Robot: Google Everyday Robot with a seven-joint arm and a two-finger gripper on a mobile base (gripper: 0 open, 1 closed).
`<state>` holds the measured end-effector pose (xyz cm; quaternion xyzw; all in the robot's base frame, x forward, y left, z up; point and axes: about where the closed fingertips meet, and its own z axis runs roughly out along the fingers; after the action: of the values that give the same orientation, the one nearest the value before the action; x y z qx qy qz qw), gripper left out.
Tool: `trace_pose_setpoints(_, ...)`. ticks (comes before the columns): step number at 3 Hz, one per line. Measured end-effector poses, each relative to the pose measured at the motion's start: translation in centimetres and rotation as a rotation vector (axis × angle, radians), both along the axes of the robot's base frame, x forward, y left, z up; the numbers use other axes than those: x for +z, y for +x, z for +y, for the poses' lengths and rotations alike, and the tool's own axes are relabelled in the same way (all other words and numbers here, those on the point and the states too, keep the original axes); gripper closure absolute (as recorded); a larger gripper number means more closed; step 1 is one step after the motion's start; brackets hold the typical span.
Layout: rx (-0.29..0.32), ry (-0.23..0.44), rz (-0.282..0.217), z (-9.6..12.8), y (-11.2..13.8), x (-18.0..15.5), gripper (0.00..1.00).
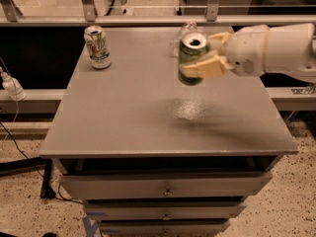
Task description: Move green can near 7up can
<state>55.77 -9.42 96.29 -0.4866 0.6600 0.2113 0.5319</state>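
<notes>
The green can (191, 53), all green with a silver open top, hangs in the air above the middle right of the grey table (128, 117). My gripper (205, 58) comes in from the right and is shut on the green can, its cream fingers (203, 69) wrapping the can's side. The 7up can (97, 47), mostly white with green lettering, stands upright at the table's far left corner, well to the left of the green can.
A clear crumpled plastic bottle (180, 35) lies at the table's far edge, just behind the held can. Drawers (165, 189) sit under the tabletop. A rail and glass panel run behind the table. A cable (15, 142) hangs at the left.
</notes>
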Motion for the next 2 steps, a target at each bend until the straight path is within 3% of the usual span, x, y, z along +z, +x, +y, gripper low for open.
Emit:
trace_pose_setpoints(1, -0.001, 0.079, -0.041, 5.2, 4.2, 1.5, 1.0)
trace_pose_setpoints(2, 0.033, 0.093, -0.066, 10.7, 7.5, 1.9, 1.0)
